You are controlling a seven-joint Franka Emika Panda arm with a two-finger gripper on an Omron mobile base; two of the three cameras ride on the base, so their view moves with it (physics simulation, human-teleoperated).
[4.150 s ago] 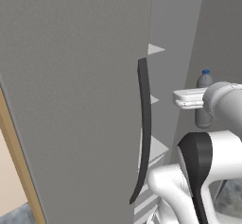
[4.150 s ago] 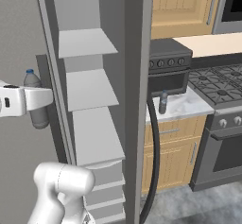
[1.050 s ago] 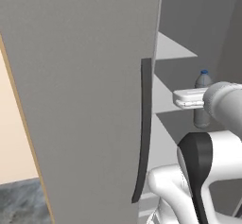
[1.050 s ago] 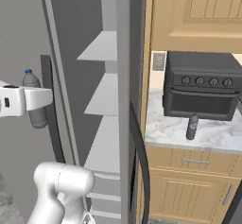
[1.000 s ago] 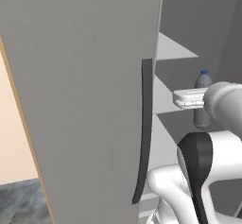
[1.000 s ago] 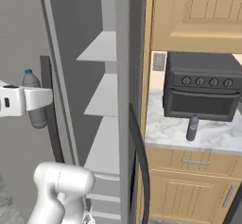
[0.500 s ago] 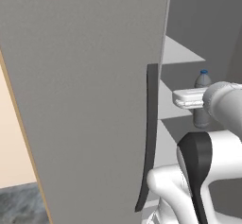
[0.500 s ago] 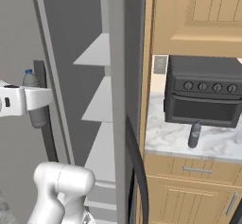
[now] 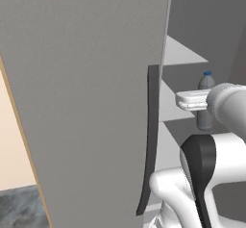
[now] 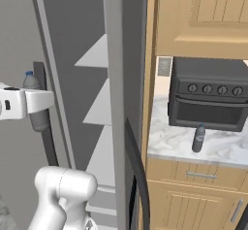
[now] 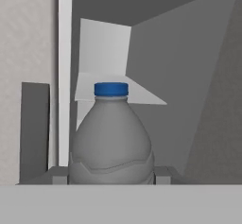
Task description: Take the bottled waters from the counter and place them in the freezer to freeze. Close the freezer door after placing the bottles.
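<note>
My gripper [image 9: 202,107] is shut on one of the bottled waters [image 9: 206,83], a grey bottle with a blue cap, held upright in front of the open freezer [image 9: 178,57]. From the right base view the gripper [image 10: 36,103] holds that bottle [image 10: 39,121] left of the pale shelves [image 10: 100,108]. The hand view has the bottle [image 11: 111,140] close up between the fingertips [image 11: 59,175], facing a shelf [image 11: 122,90]. The freezer door [image 9: 86,87] stands open at the right with its dark handle [image 9: 151,140]. A second bottle [image 10: 198,138] stands on the counter [image 10: 169,139].
A black toaster oven [image 10: 208,100] sits on the counter just behind the second bottle, under wooden wall cabinets [image 10: 198,18]. The open freezer door [image 10: 127,78] with its curved dark handle [image 10: 136,171] stands between the freezer shelves and the counter. Wooden drawers [image 10: 193,175] lie below the counter.
The whole picture has shifted as the base moved: the toaster oven and cabinets loom larger, the counter slides right. The bottle stays in the shut gripper.
</note>
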